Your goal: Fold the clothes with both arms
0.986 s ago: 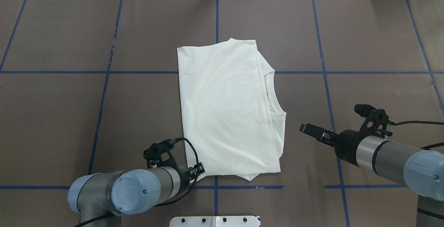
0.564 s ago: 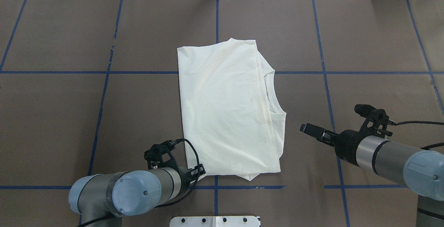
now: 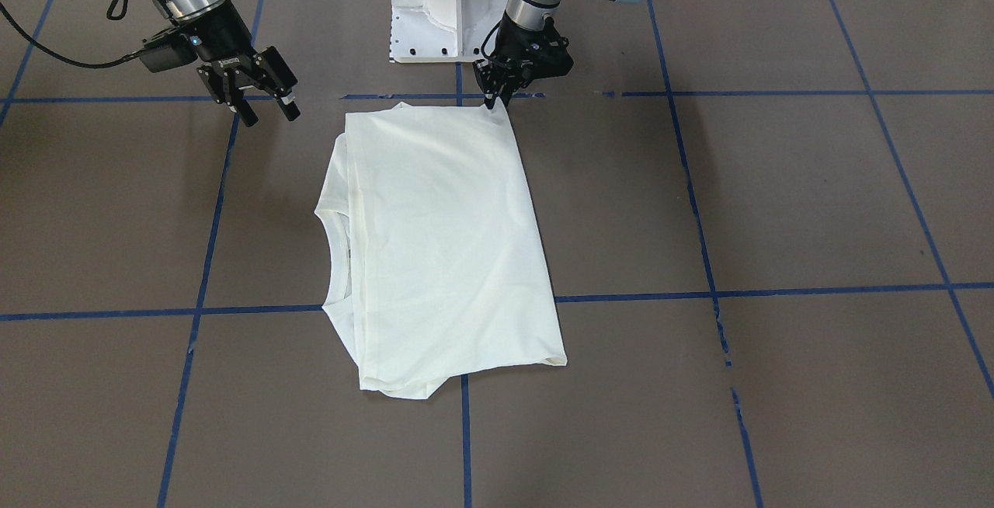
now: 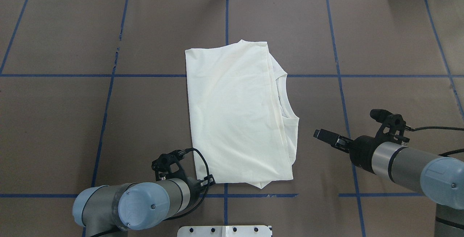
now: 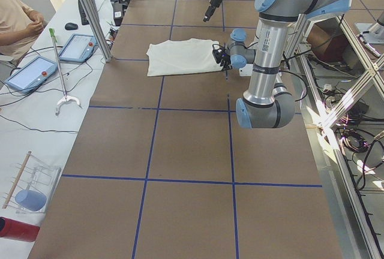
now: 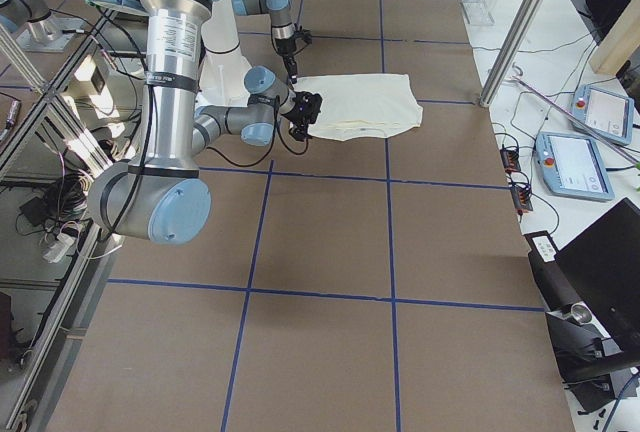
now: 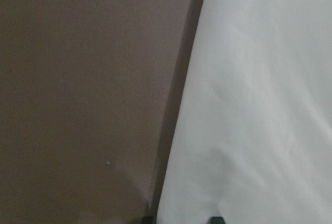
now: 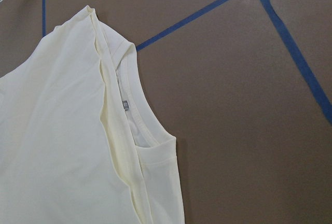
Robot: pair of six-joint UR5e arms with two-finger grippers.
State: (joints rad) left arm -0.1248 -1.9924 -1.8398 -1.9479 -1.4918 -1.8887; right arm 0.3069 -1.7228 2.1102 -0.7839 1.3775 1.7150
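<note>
Cream shirt (image 4: 235, 113) lies folded between both pincers, plain side up; grey neck tag (image 8: 125, 105) unreadable. Left pincer (image 3: 491, 100) sits at its corner, tips still closing, not clamped yet. Right pincer (image 3: 272, 117) is spread, just off the collar side.

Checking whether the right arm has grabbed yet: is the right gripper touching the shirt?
Apart. The front-facing view shows the right gripper open, with bare table between it and the shirt.
</note>
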